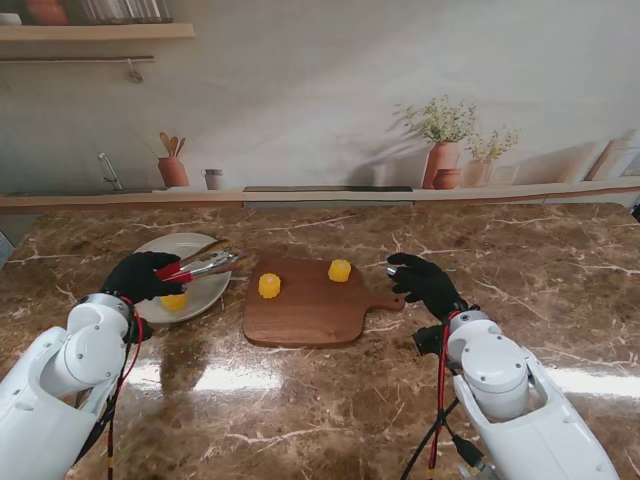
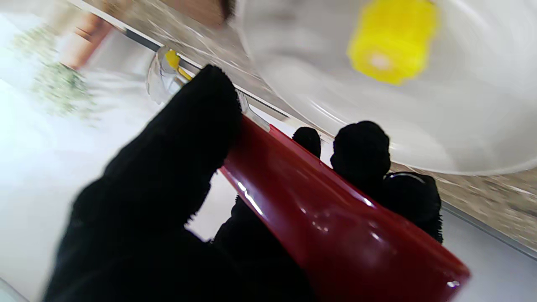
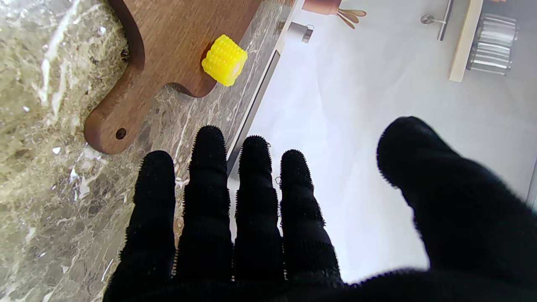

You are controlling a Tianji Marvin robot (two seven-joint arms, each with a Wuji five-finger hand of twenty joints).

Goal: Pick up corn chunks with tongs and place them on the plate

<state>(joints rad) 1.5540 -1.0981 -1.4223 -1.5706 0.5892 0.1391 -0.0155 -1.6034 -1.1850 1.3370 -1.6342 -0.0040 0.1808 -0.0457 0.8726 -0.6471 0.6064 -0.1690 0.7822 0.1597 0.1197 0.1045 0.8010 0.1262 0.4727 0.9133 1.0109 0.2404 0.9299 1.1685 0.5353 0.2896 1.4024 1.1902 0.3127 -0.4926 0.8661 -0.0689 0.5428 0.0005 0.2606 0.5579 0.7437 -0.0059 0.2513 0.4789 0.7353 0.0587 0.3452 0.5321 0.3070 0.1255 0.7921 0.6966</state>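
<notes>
My left hand [image 1: 140, 276], in a black glove, is shut on red-handled metal tongs [image 1: 197, 267] [image 2: 331, 214] over the white plate [image 1: 212, 292] [image 2: 461, 126]. The tong tips point toward the wooden cutting board [image 1: 305, 305] and hold nothing that I can see. One yellow corn chunk [image 1: 174, 301] [image 2: 390, 40] lies on the plate beside my left hand. Two more corn chunks [image 1: 269, 285] [image 1: 340, 270] stand on the board; the right one [image 3: 224, 60] shows in the right wrist view. My right hand [image 1: 425, 282] [image 3: 268, 226] is open, just right of the board's handle [image 3: 109, 134].
A ledge runs along the far edge of the marble counter, with a utensil pot [image 1: 172, 170], a small cup [image 1: 213, 179] and potted plants [image 1: 442, 150]. A shelf [image 1: 95, 32] hangs on the wall at the far left.
</notes>
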